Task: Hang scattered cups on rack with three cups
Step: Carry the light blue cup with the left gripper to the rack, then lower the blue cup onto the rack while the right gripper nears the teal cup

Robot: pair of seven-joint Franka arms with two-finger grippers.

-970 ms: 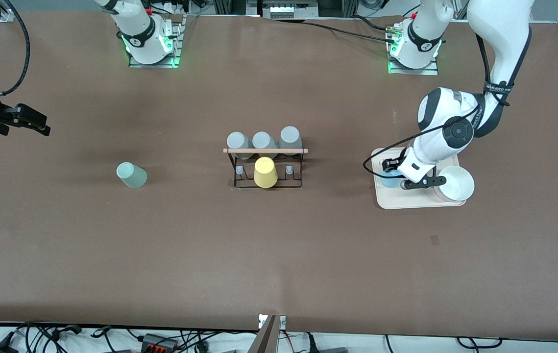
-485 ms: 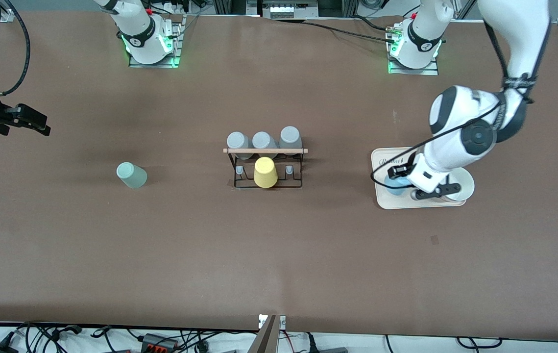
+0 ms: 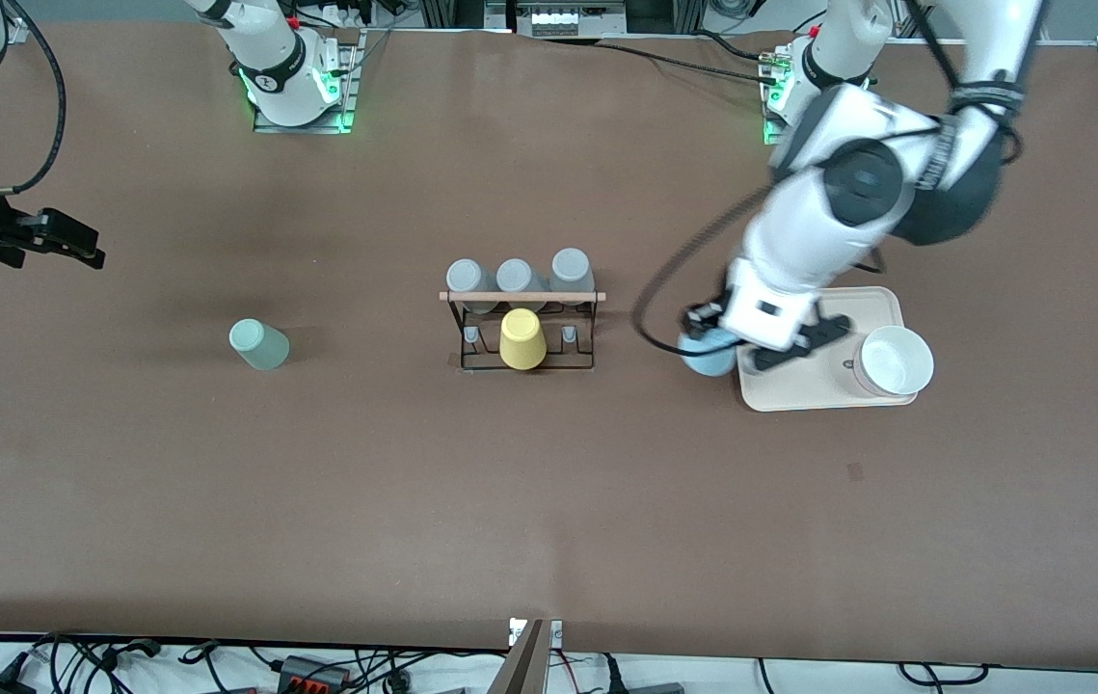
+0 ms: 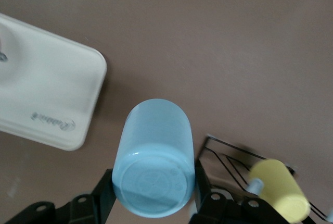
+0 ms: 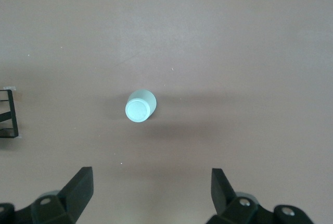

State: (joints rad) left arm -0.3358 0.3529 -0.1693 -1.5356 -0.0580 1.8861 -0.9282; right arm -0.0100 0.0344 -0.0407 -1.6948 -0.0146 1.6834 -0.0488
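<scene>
Progress partial: my left gripper (image 4: pixel 151 195) clamps the light blue cup (image 4: pixel 154 164) between its fingers, aloft beside the tray (image 3: pixel 881 306), rack (image 3: pixel 522 328) unreached. Right gripper (image 5: pixel 151 190) hangs spread above the mint cup (image 5: pixel 140 106), untouched.

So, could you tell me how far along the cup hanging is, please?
Done: the yellow cup sits on the rack. In hand: the left claw holds the blue cup over the table beside the tray. Left: the green cup, right claw open above it.
</scene>
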